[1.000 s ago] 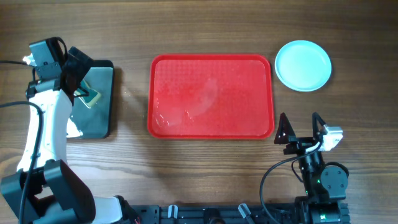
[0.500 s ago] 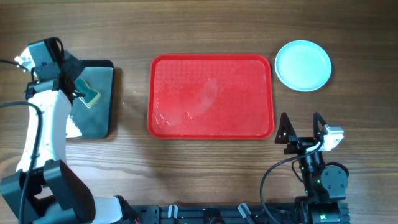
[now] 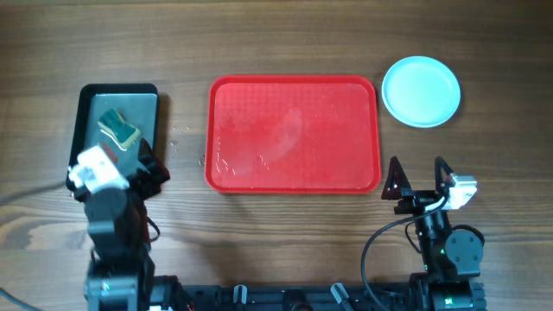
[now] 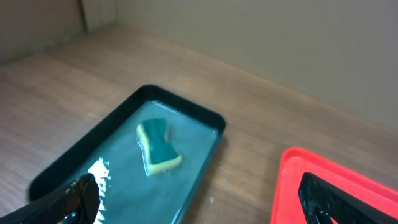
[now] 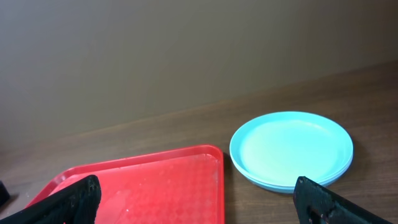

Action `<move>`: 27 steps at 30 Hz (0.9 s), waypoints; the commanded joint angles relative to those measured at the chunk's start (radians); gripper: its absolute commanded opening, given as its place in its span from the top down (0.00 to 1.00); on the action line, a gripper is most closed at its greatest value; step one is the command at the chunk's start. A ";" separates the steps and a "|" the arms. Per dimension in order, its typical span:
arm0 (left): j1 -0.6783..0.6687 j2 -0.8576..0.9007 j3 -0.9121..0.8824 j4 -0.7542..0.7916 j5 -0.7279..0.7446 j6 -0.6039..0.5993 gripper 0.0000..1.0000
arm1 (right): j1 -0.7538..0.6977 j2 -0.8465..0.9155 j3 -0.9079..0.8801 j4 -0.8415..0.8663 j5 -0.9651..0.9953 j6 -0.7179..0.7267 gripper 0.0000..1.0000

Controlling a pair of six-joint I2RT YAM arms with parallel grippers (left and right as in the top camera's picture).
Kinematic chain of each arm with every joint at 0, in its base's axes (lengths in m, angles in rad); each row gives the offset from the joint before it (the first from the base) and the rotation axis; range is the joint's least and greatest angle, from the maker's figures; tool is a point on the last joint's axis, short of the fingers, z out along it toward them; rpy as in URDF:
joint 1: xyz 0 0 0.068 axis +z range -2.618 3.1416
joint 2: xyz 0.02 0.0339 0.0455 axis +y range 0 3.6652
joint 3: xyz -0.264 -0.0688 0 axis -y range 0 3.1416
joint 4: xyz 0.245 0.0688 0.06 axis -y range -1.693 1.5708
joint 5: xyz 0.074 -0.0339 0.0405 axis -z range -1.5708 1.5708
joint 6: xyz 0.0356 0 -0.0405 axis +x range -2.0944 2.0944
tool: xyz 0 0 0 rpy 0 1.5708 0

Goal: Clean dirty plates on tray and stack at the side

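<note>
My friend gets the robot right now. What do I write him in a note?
Left pincer: open, empty, near the black tray, where the sponge lies.
Right pincer: open, empty, beside the red tray, which is bare but wet.
Plates: stacked on the table past the red tray's far right corner.
Job looks done; probably nothing is left.

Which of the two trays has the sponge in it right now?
The narrow black tray: the yellow-and-green rectangular sponge lies inside it. The large red rectangular plastic tray holds no sponge.
</note>
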 commanded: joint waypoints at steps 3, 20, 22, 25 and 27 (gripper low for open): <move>-0.056 -0.214 -0.273 0.211 0.062 0.028 0.00 | 0.005 -0.005 -0.002 0.002 0.018 -0.017 0.00; -0.098 -0.483 -0.451 0.255 0.170 0.132 0.00 | 0.005 -0.005 -0.002 0.002 0.018 -0.017 0.00; -0.098 -0.483 -0.451 0.256 0.170 0.131 0.00 | 0.005 -0.005 -0.002 0.002 0.018 -0.017 0.00; -0.098 -0.482 -0.451 0.256 0.170 0.131 0.00 | 0.005 -0.005 -0.002 0.002 0.018 -0.017 0.00; -0.098 -0.481 -0.451 0.256 0.170 0.131 0.00 | 0.005 -0.005 -0.002 0.002 0.018 -0.017 0.00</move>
